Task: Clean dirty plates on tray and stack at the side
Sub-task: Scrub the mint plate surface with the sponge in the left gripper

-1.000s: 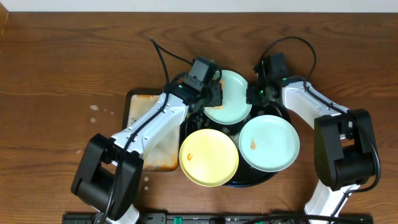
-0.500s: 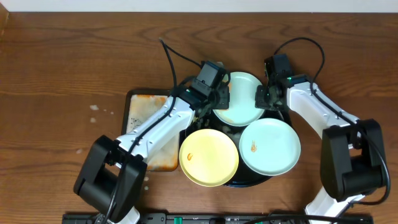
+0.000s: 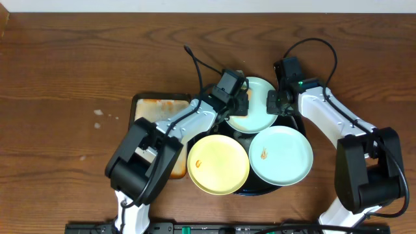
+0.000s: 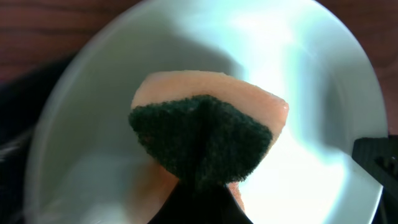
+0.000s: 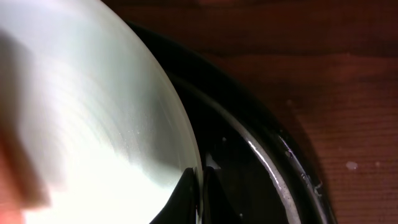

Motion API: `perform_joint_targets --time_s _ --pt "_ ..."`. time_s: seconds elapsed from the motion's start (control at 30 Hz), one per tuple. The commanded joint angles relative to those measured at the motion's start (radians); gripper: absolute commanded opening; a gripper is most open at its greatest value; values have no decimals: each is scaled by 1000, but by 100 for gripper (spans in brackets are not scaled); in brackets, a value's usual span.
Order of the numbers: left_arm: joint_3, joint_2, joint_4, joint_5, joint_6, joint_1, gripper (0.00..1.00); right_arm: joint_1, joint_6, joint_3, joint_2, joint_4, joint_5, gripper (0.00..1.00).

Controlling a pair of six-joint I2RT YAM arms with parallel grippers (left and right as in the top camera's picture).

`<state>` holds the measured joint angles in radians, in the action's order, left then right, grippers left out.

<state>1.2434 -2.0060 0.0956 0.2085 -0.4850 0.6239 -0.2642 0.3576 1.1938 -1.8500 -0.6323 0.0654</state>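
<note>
Brown wooden bench [image 3: 78, 58] carries the black tray [image 5: 267, 155]; over it the right pincer [image 5: 200, 186] pinches the mint plate [image 3: 257, 107] by its rim. The plate is probably light, stiff and slippery. The left pincer [image 4: 199, 193] squeezes a soft sponge [image 4: 199, 137] against it.

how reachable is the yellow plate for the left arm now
Probably yes: the yellow plate lies uncovered beside the left arm, though its fingers hold a sponge over the far mint plate.

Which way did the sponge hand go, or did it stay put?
Yes, it moved. The left gripper, holding the sponge, slid right, away from the orange-stained tray, across the far mint-blue plate.
</note>
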Motion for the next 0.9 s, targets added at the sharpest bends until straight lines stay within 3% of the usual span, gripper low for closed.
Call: perform_joint_targets --time_s 0.0,0.23,0.47,0.63,0.73,0.87 --pt "18 -16 -3 66 -34 7 8 -12 -15 -13 18 -6 36 1" --pt "18 -27 9 61 -10 22 8 -12 -15 -13 18 -8 40 1" --pt "18 -54 137 -206 107 21 8 -12 -15 -13 18 -16 40 1" --pt "18 -54 193 -357 119 21 8 -12 -16 -13 18 -19 40 1" --pt "40 -53 227 -298 113 21 8 -13 -18 -13 18 -23 40 1" --pt "82 -53 235 -101 26 23 8 -12 -23 -13 18 -23 43 1"
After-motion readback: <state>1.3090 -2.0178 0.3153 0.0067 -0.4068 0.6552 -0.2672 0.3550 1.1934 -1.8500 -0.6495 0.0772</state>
